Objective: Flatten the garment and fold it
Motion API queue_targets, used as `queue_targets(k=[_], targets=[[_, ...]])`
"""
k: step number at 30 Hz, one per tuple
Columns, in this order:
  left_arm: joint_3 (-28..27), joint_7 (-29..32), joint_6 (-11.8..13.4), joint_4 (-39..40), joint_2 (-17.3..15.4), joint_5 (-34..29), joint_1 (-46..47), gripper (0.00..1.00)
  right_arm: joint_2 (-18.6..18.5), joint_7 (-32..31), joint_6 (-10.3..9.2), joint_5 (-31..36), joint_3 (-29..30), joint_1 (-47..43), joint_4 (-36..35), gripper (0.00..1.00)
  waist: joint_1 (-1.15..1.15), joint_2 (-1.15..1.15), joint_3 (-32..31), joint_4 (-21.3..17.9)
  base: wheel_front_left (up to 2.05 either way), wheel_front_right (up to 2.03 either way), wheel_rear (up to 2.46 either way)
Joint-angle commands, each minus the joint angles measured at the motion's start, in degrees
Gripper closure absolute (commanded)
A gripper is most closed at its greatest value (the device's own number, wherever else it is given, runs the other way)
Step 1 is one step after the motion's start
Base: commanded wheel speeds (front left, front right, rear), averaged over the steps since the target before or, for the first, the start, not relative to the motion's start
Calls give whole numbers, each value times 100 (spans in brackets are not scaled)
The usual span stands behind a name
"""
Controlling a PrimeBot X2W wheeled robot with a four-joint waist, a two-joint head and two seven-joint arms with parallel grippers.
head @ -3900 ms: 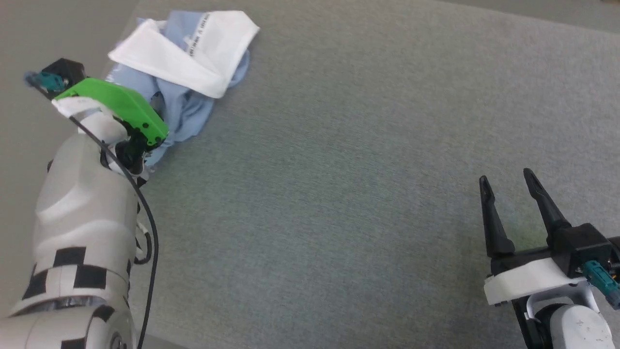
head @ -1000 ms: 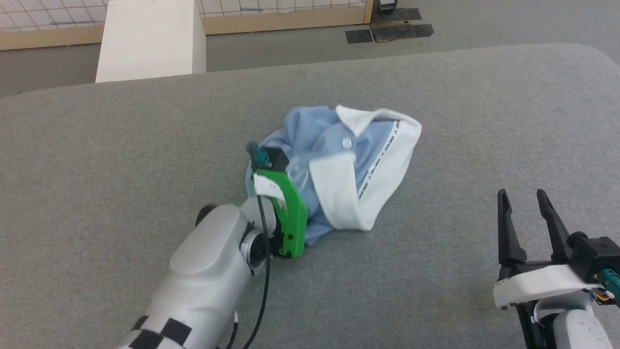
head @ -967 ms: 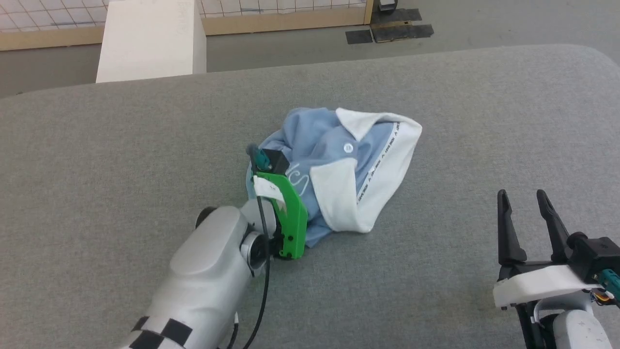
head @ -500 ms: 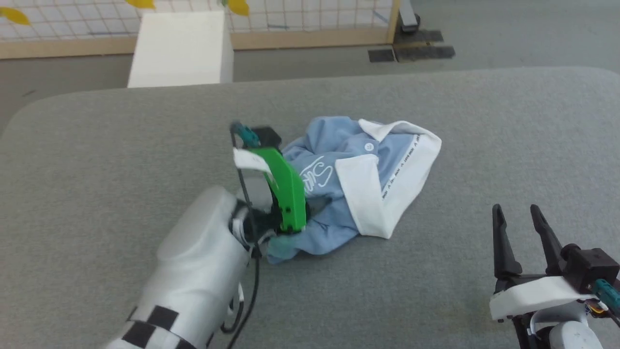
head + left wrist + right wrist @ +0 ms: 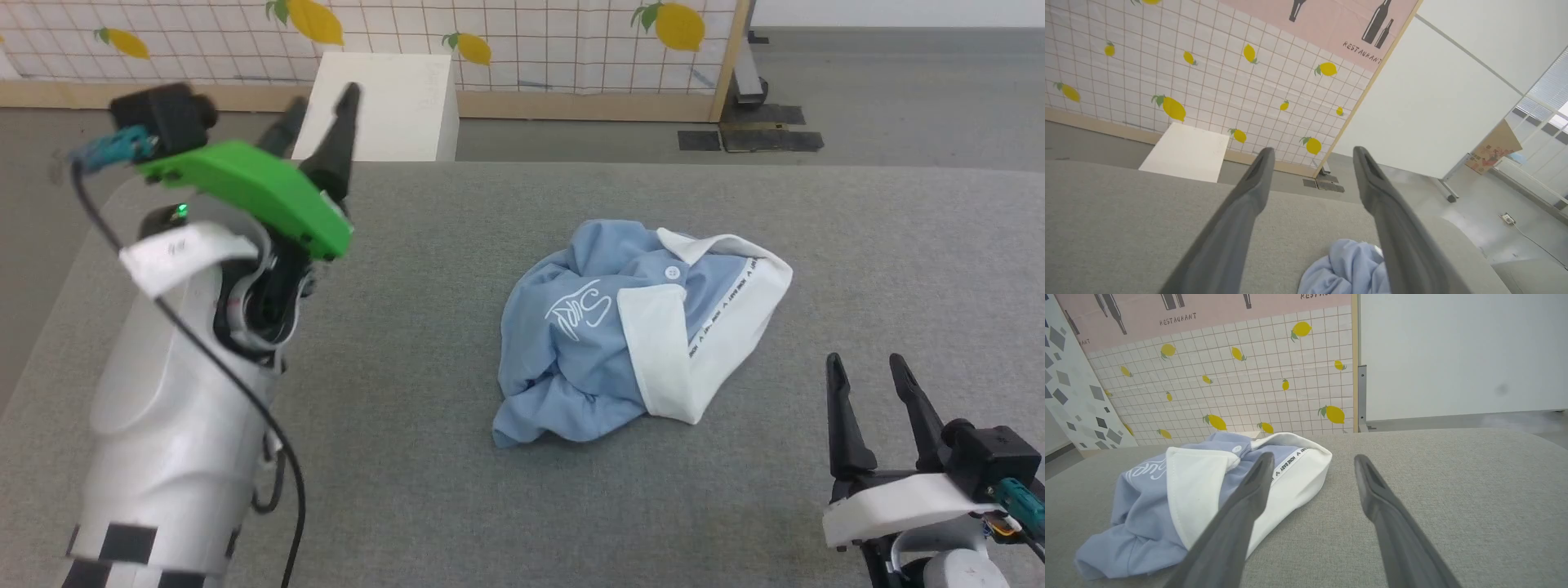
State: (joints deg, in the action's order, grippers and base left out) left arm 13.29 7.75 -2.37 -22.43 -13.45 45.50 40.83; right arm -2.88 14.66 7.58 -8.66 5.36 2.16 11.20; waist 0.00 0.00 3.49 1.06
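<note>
One crumpled light blue heap, the garment (image 5: pixel 571 367), lies on the grey padded surface (image 5: pixel 457 506) in the head view. Its white cursive logo (image 5: pixel 581 304) faces up and its white collar (image 5: pixel 678 359) is folded over the right side. The left gripper (image 5: pixel 322 98) is raised well to the left of the garment, spread open and empty. It points toward a white box (image 5: pixel 384 106) on the floor (image 5: pixel 898 90), beyond the garment and to its left. The right gripper (image 5: pixel 864 359) stands near the garment's lower right, also open and empty, apart from the cloth. Behind the garment runs a lemon-print panel (image 5: pixel 531 41).

In the left wrist view the parted fingers (image 5: pixel 1249 196) frame the lemon-print panel and a pink poster (image 5: pixel 1339 20) with bottles. The garment shows as a blue fold at the bottom edge, between the fingers.

In the right wrist view the garment lies ahead and left of the parted fingers, collar side nearest.

Half a second earlier the left gripper was down against the garment's left edge. Now it is up and clear, and the heap lies free. The right gripper is as wide as before. The head camera has tilted up, so more of the room shows behind the garment.
</note>
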Motion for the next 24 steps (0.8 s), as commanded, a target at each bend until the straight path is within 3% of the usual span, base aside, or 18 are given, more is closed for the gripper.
queue_targets(k=[1,8,15,24], targets=[[1,-281,29,57,-70,-198,-260,0,1,34,-9,-35,11,-39,-21,0,0,0,-2,35,0,0,0],[-48,-1943,105,401,-390,-1031,-1124,0,1,34,-9,-44,35,-43,-18,0,0,0,32,26,0,0,0],[-174,-2253,262,683,-408,-1438,-2069,0,1,34,-9,-58,57,-32,-69,0,0,0,60,-70,0,0,0],[-527,-2273,362,1025,-149,-1679,-2975,0,1,34,-9,-62,70,-43,-190,0,0,0,118,-101,0,0,0]])
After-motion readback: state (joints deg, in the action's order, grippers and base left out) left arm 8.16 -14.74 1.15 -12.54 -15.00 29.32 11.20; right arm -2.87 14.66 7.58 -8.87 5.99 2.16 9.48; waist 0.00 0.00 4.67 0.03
